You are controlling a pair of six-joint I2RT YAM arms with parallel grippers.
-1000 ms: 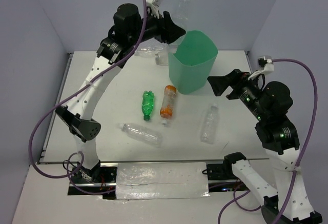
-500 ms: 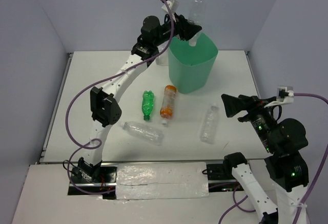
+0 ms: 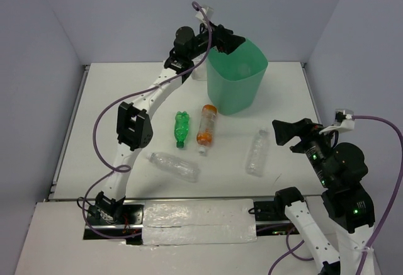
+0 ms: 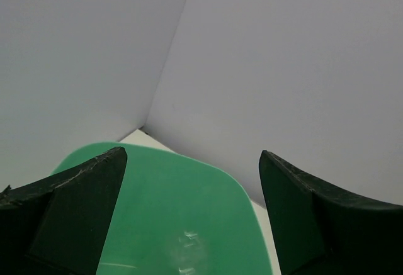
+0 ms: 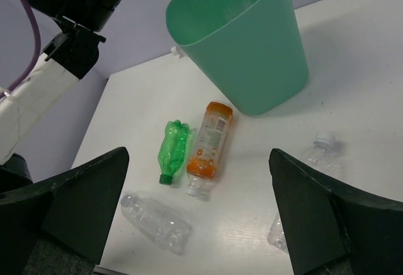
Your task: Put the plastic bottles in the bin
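My L end effector (image 4: 192,155) wide open over bin (image 4: 182,212).
R end effector (image 5: 199,154) open too, above desk (image 5: 352,48); green bottle (image 5: 171,149) & orange bottle (image 5: 211,140) lie side by side.

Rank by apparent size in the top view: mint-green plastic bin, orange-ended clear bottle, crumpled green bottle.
1. mint-green plastic bin
2. orange-ended clear bottle
3. crumpled green bottle, shorter; both lie side by side, equally near.

A white table (image 3: 286,92) sits between pale lavender walls (image 3: 113,17), with 1 crinkled silver strip (image 3: 198,221) lying along its near edge.
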